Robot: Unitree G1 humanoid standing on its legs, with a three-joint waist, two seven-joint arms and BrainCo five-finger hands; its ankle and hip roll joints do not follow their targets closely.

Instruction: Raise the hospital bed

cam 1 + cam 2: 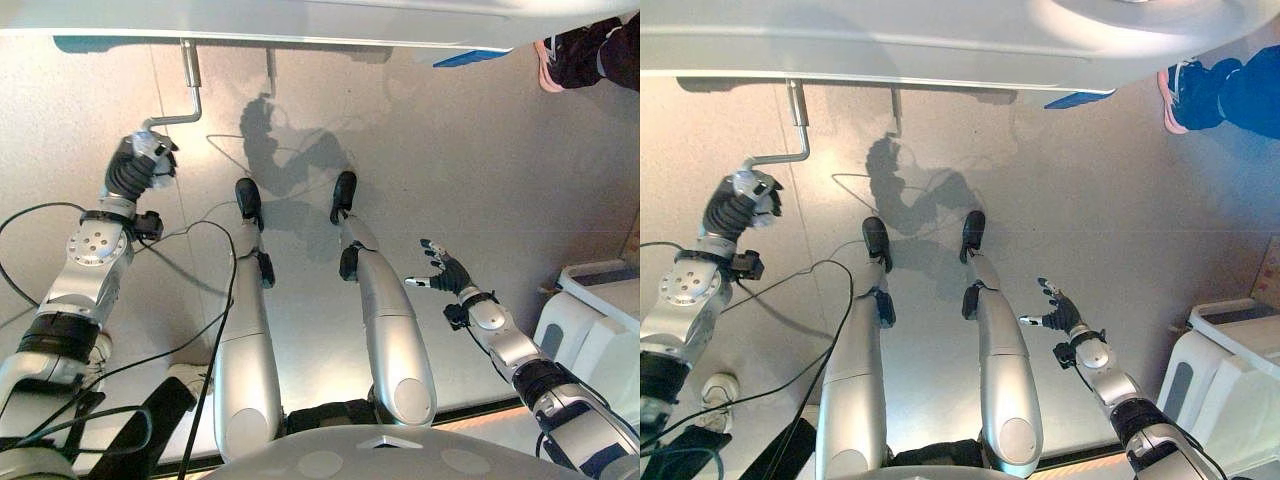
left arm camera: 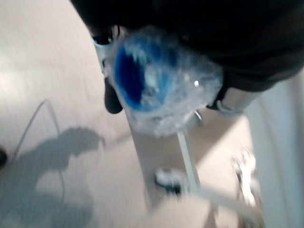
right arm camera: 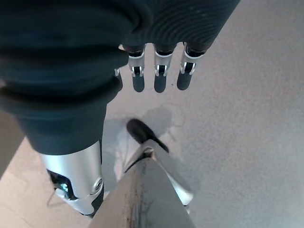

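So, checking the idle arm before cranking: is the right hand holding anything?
No, the right hand hangs open with fingers spread above the floor, apart from the bed's crank handle.

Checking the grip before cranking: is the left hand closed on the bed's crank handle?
Yes. The left hand has its fingers curled round the end of the crank handle under the bed.

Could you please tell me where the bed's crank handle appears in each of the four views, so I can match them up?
Left eye view: crank handle at upper left, hanging from the bed frame, left hand curled on its end.
Right eye view: same crank, upper left, further left.
Left wrist view: blurred; a pale bar past the hand may be it.
Right wrist view: not in it.
Shared landmark: the bed frame's edge.
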